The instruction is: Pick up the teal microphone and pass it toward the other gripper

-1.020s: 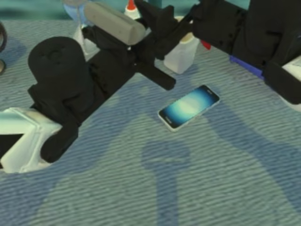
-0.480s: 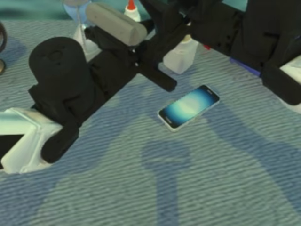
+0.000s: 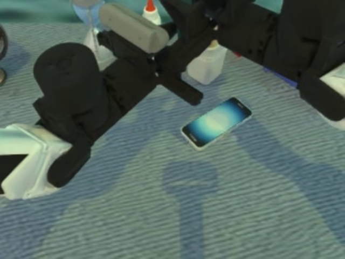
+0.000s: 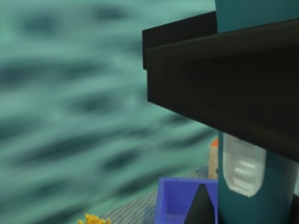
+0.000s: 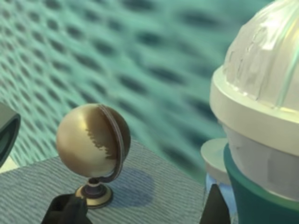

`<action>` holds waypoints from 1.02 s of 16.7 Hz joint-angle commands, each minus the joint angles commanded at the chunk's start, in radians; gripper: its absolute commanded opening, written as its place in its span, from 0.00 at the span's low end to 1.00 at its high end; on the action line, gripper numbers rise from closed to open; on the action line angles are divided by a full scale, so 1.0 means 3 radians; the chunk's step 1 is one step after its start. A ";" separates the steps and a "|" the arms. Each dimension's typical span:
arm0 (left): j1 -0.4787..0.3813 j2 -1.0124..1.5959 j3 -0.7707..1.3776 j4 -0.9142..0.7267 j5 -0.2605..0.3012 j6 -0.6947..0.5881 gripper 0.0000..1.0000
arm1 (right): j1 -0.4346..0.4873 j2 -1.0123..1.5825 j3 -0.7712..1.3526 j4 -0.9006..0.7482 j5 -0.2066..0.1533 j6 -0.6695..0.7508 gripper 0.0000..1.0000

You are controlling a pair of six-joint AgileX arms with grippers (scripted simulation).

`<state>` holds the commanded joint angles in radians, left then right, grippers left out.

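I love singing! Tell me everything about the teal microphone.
The teal microphone has a smooth dark teal handle with a small white switch strip, a white collar and a rounded silver-grey mesh head. It is held up off the table, with the left gripper clamped across its handle.

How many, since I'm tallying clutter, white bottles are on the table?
2. A red-tipped bottle at the far edge behind the left arm; a larger bottle beyond the phone, partly under the arms. More may be hidden.

Arms hide the teal microphone (image 4: 243,191) from above.
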<state>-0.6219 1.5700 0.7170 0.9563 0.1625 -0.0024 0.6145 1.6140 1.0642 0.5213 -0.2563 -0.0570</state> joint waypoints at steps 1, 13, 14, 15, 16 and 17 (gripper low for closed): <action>0.0000 0.0000 0.0000 0.0000 0.0000 0.0000 0.00 | 0.0000 0.0000 0.0000 0.0000 0.0000 0.0000 0.00; 0.0000 0.0000 0.0000 0.0000 0.0000 0.0000 0.75 | 0.0000 0.0000 0.0000 0.0000 0.0000 0.0000 0.00; 0.0000 0.0000 0.0000 0.0000 0.0000 0.0000 0.83 | 0.0000 0.0000 0.0000 0.0000 0.0000 0.0000 0.00; 0.0000 0.0000 0.0000 0.0000 0.0000 0.0000 0.90 | 0.0000 0.0000 0.0000 0.0000 0.0000 0.0000 0.00; 0.0000 0.0000 0.0000 0.0000 0.0000 0.0000 0.98 | 0.0000 0.0000 0.0000 0.0000 0.0000 0.0000 0.00; 0.0000 0.0000 0.0000 0.0000 0.0000 0.0000 1.00 | 0.0000 0.0000 0.0000 0.0000 0.0000 0.0000 0.00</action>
<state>-0.6219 1.5700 0.7170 0.9563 0.1625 -0.0024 0.6145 1.6140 1.0642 0.5213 -0.2563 -0.0570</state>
